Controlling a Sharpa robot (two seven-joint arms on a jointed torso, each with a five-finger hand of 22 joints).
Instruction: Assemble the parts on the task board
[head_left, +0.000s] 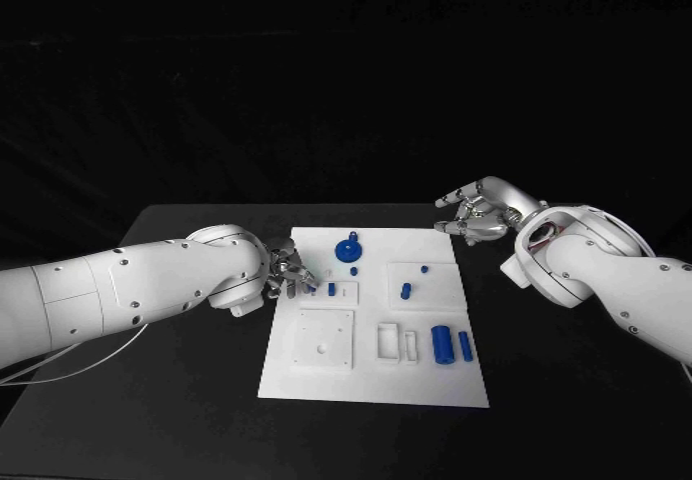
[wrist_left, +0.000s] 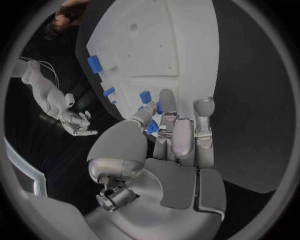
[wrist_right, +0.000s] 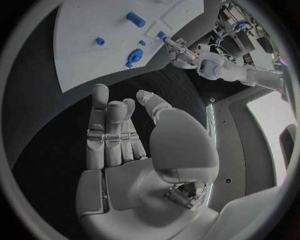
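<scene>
The white task board (head_left: 433, 385) lies mid-table. On it are a round blue knob part (head_left: 349, 248), a blue peg (head_left: 407, 291), a small blue piece (head_left: 332, 289) and two blue cylinders (head_left: 441, 345) side by side near the right edge. My left hand (head_left: 289, 275) reaches over the board's left edge. In the left wrist view its thumb and a finger pinch a small blue part (wrist_left: 152, 127). My right hand (head_left: 476, 215) hovers off the board's far right corner. Its fingers (wrist_right: 106, 125) are stretched out and hold nothing.
A raised white square plate (head_left: 326, 338) and white slots (head_left: 389, 340) take up the board's near half. Black table (head_left: 173, 400) surrounds the board on all sides. My right forearm (head_left: 606, 280) hangs over the table to the right of the board.
</scene>
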